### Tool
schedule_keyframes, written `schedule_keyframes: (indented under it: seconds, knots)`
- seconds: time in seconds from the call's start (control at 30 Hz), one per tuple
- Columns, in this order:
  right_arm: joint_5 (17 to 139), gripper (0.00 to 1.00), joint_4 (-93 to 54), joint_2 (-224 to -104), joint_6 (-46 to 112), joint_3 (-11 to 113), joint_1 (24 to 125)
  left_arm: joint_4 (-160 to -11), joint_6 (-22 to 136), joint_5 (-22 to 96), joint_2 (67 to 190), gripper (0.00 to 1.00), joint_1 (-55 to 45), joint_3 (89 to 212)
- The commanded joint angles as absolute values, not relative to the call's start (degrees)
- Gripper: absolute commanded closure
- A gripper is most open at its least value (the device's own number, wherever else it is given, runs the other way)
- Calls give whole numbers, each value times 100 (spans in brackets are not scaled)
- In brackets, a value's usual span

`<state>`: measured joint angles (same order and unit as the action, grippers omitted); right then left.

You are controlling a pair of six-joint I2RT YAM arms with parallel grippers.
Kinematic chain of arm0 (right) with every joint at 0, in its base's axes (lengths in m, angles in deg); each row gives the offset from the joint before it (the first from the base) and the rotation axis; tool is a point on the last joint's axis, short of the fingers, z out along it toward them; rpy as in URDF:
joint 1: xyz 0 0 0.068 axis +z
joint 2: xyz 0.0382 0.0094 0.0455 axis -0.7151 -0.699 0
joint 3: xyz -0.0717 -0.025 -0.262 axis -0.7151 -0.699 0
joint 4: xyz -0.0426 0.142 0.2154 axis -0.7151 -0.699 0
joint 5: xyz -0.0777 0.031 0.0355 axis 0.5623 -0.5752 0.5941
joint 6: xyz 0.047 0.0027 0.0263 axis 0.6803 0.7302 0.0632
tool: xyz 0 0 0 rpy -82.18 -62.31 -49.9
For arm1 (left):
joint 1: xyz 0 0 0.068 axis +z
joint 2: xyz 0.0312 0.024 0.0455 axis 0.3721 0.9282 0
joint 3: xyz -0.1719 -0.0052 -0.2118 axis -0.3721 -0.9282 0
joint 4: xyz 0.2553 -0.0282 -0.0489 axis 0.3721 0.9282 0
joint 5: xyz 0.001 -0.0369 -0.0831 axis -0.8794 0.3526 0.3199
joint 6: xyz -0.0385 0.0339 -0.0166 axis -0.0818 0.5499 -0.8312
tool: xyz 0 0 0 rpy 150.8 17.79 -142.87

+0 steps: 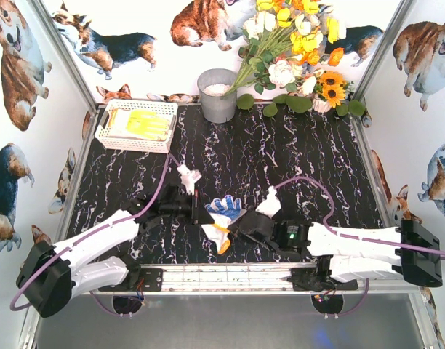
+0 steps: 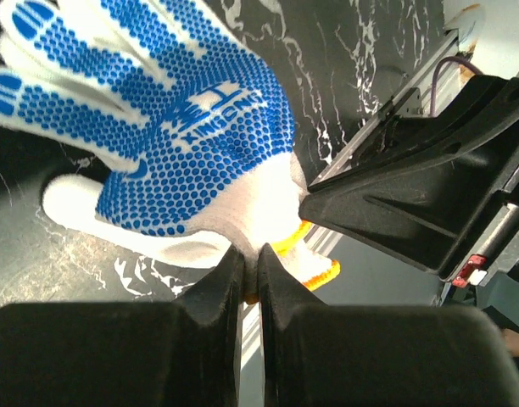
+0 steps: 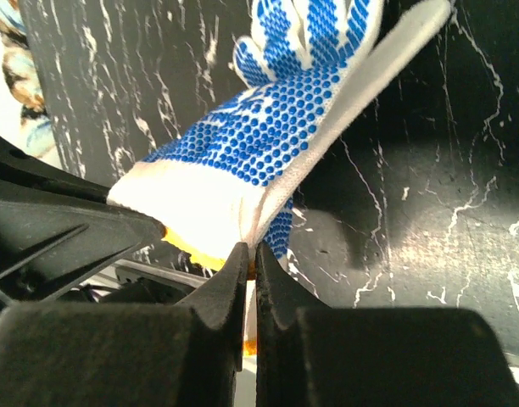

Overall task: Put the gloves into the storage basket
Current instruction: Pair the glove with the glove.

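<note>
Pinching blue-dotted glove [image 1: 225,208] by its orange-trimmed cuff from both sides with left tool [image 2: 251,254] and right tool [image 3: 249,252], each clamped tight on the knit, no gap at the tips. Located at near middle of the desk [image 1: 317,167], well apart from storage basket [image 1: 131,145] in far left corner with yellow-palmed gloves [image 1: 146,123] lying inside. Noted also one white camera mount just beyond the left tool, second white camera mount just beyond the right
</note>
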<state>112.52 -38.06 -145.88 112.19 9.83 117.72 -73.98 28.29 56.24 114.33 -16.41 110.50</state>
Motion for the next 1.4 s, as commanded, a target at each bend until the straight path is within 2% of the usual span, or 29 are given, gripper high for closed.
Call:
schedule_keyframes:
  seconds: [0.0, 0.2, 0.23, 0.3, 0.4, 0.57, 0.77, 1.07, 1.37]
  knots:
    - [11546, 100, -4455, -14425, 10827, 1418, 11659, -7211, 3044, 5638, 11608, 100, -1540, 11513]
    - [11353, 100, -4950, -14575, 11092, 1348, 11655, -7321, 3031, 5672, 11614, 100, -1542, 11270]
    - [11263, 98, -5001, -14619, 11154, 1315, 11650, -7385, 3016, 5792, 11644, 100, -1542, 11173]
    - [10930, 87, -5098, -14669, 11189, 1279, 11658, -7482, 2959, 5975, 11636, 100, -1539, 10946]
    - [10702, 80, -5238, -14956, 11204, 1308, 11796, -7655, 2779, 6040, 11350, 100, -1537, 10545]
    - [10855, 72, -4887, -15058, 10904, 1461, 11825, -7702, 2763, 6119, 11333, 100, -1539, 10481]
    - [10868, 70, -4575, -15179, 10816, 1497, 11826, -7808, 2653, 5971, 11315, 100, -1542, 10491]
    - [10750, 64, -2779, -14547, 10603, 666, 11826, -8232, 2175, 5881, 11152, 100, -1533, 10422]
    - [11246, 55, -2452, -13405, 10496, 327, 11827, -8813, 1259, 5942, 10637, 100, -1262, 10376]
